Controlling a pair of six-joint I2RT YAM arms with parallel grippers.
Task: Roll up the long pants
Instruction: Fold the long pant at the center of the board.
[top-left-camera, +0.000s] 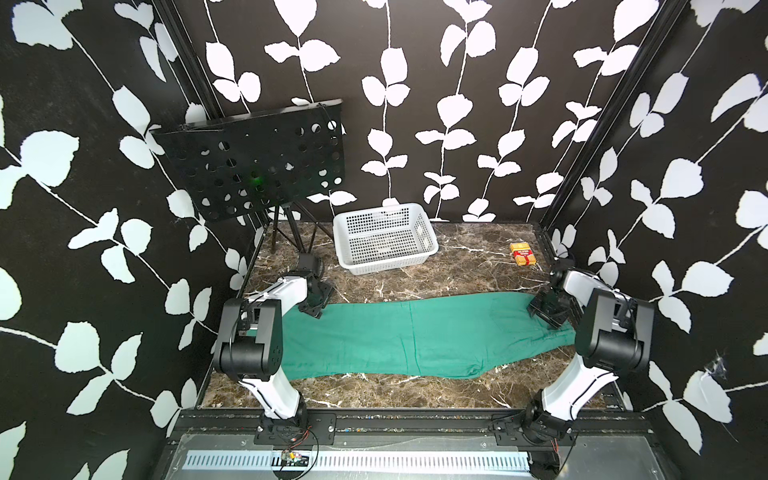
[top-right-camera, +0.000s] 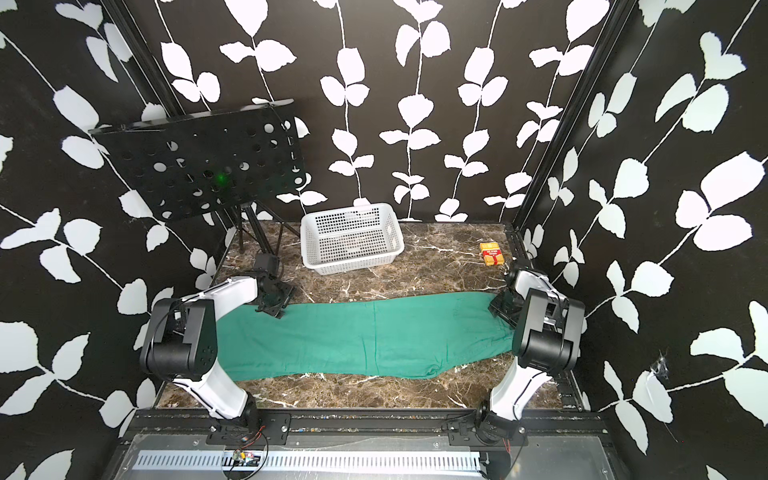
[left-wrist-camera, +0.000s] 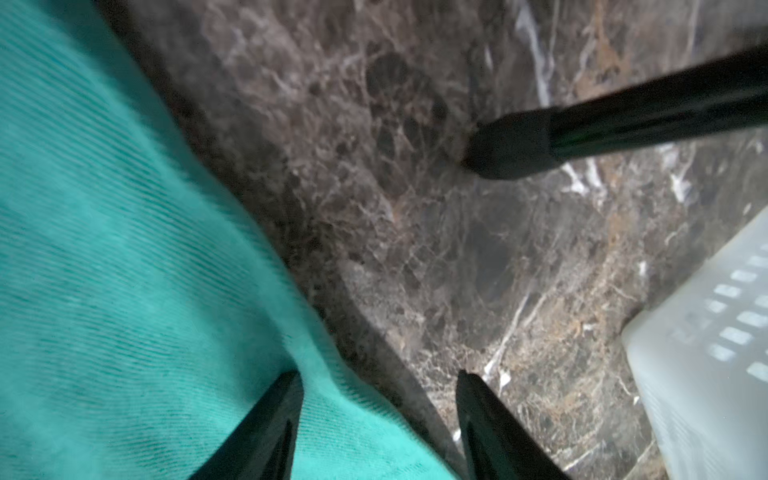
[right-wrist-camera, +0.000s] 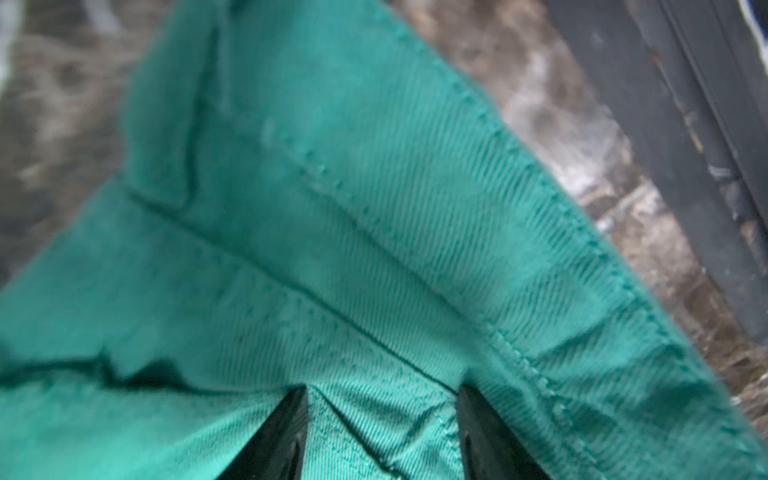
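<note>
Left hand (left-wrist-camera: 379, 376) at nine o'clock, right hand (right-wrist-camera: 382, 388) at three, both gaping empty; uneven pinches could roll the long pants (top-left-camera: 415, 340) crooked.

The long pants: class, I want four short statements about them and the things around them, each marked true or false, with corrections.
1. The long pants lie flat and unrolled on the table. True.
2. They lie in the white basket. False: the basket stands apart, beyond them.
3. The left gripper is shut on cloth. False: its jaws stand open at the pants' edge.
4. The right gripper is open over the cloth. True.
</note>
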